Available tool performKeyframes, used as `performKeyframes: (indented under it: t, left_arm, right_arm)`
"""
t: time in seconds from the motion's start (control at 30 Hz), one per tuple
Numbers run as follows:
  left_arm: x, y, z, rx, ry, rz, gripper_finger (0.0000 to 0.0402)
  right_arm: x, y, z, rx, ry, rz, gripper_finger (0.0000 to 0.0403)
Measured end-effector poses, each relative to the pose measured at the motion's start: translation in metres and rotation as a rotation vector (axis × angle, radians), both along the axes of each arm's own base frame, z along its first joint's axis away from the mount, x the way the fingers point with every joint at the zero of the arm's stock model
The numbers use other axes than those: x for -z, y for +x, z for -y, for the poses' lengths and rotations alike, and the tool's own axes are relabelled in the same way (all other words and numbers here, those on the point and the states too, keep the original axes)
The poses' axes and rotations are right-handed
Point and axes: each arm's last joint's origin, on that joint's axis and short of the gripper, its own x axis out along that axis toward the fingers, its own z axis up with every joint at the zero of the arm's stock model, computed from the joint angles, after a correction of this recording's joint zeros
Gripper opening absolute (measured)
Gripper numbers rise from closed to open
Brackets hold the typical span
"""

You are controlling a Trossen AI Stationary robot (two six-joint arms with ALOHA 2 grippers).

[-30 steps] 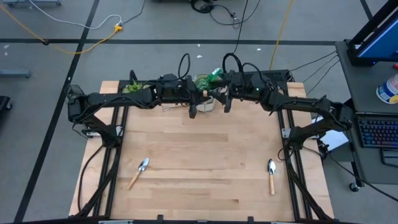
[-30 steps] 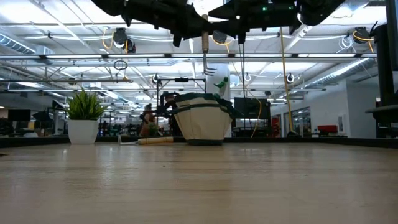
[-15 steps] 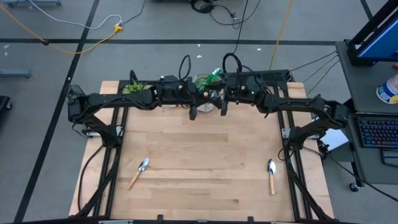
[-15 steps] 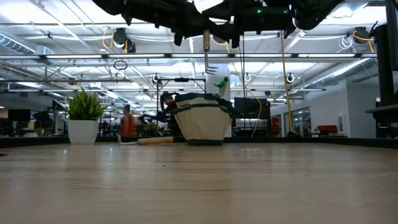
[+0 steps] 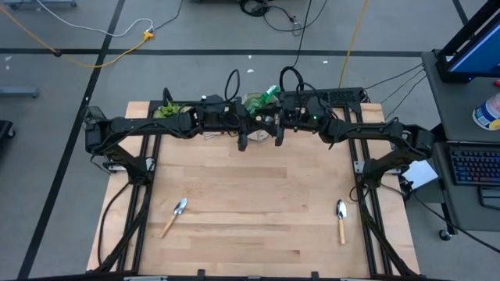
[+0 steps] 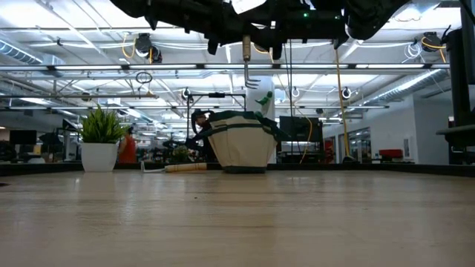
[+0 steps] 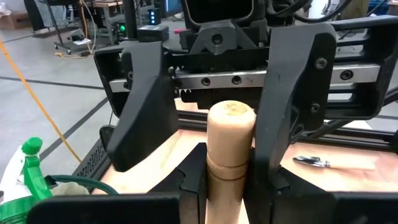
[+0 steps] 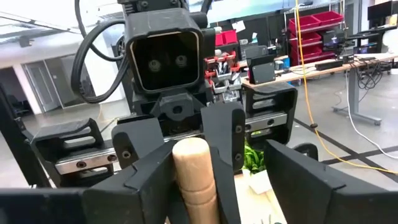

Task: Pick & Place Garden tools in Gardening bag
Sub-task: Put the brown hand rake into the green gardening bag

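A fork-like garden tool with a wooden handle [image 7: 230, 134] and metal tines [image 6: 253, 82] hangs upright over the gardening bag [image 6: 241, 141], a beige tote with green trim at the table's far middle. My left gripper [image 7: 230, 180] is shut on the handle. My right gripper [image 8: 221, 180] faces it from the other side, open; its fingers [image 7: 143, 106] stand on either side of the handle's top without touching it. Two trowels [image 5: 178, 212] [image 5: 341, 218] lie flat on the near half of the table. A green spray bottle [image 5: 268, 94] stands in the bag. My left gripper pinches the wooden handle near its upper end [image 7: 229, 171] between its two fingers. The fingers come in about level from the table's left and lie across the handle. The tool hangs upright, tines down, clear above the bag.
A small potted plant [image 6: 99, 144] stands at the far left. Another tool [image 6: 185, 167] lies on the table beside the bag. The middle of the wooden table [image 5: 250, 179] lies bare between the bag and the two trowels.
My right gripper has gone toward the table's left, toward the held tool, rolling a little, and its open fingers now stand around the handle's top. My left gripper and the tool have kept still.
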Motion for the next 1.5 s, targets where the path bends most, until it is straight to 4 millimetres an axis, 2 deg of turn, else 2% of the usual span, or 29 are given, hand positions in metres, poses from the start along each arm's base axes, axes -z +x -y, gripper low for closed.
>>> performKeyframes:
  t: [0.23,0.47,0.8,0.87,1.07,1.2,1.33,1.5]
  left_arm:
    - [0.0,0.0,0.0,0.001,0.0,0.0,0.0066]
    - [0.0,0.0,0.0,-0.002,-0.024,0.001,0.0066]
    - [0.0,0.0,0.0,-0.003,-0.027,0.0,0.0067]
    - [0.0,0.0,-0.001,-0.017,-0.017,-0.002,0.0085]
    - [0.002,-0.001,-0.004,-0.126,0.012,-0.02,0.0192]
    - [0.004,-0.008,-0.004,-0.18,0.018,-0.105,0.0244]
    - [0.006,-0.024,-0.002,-0.281,0.045,-0.259,0.0278]
    - [0.002,-0.051,-0.004,-0.407,0.044,-0.402,0.0294]
  right_arm:
    - [-0.001,0.001,-0.004,-0.013,-0.003,0.007,0.0159]
    - [-0.001,0.002,-0.007,-0.022,-0.013,0.009,0.0068]
    - [-0.001,0.002,-0.007,-0.021,-0.01,0.007,0.0062]
    - [0.0,0.002,-0.007,-0.018,0.001,0.006,0.0062]
    - [0.004,0.002,-0.002,0.054,0.032,-0.033,0.0062]
    - [0.008,0.0,0.003,0.078,0.042,-0.06,0.0062]
    - [0.007,-0.004,0.012,0.169,0.043,-0.067,0.0062]
    - [0.006,-0.011,0.029,0.355,0.018,-0.056,0.0062]
